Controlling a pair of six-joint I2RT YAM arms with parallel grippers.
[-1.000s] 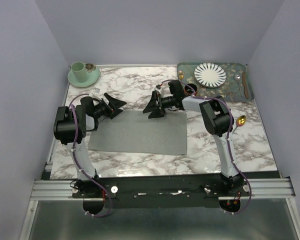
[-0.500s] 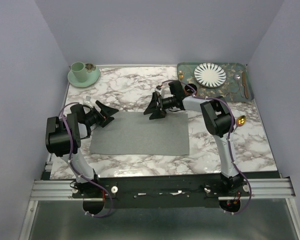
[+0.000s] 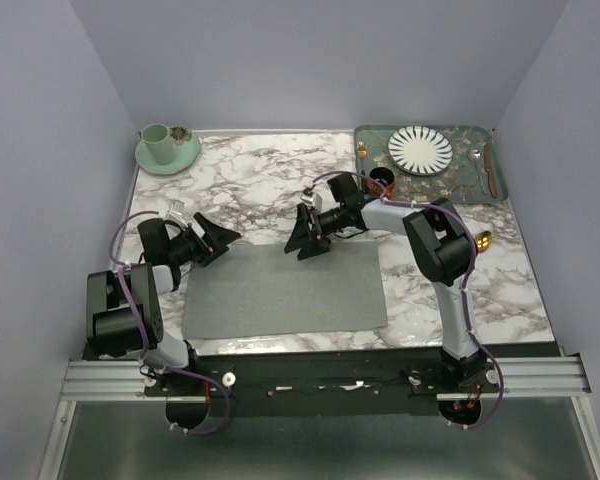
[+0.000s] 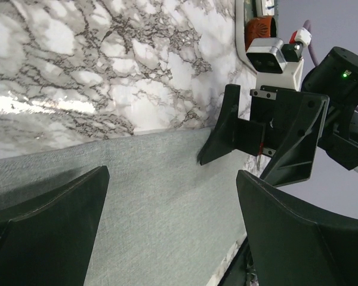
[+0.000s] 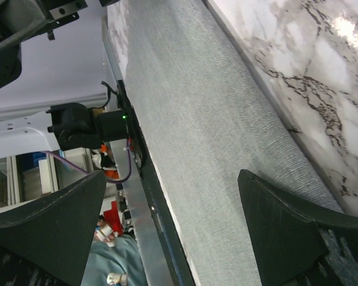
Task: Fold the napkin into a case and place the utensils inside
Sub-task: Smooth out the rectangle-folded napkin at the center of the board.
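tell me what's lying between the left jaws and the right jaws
Only the napkin's far edge and the bare marble table beside it, with no utensil or dish there. The top external view shows this, and the left wrist view agrees.

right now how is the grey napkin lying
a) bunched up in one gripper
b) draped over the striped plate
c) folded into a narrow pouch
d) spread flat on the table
d, the napkin lies as one wide flat sheet on the marble table, with no fold showing and nothing gripping it.
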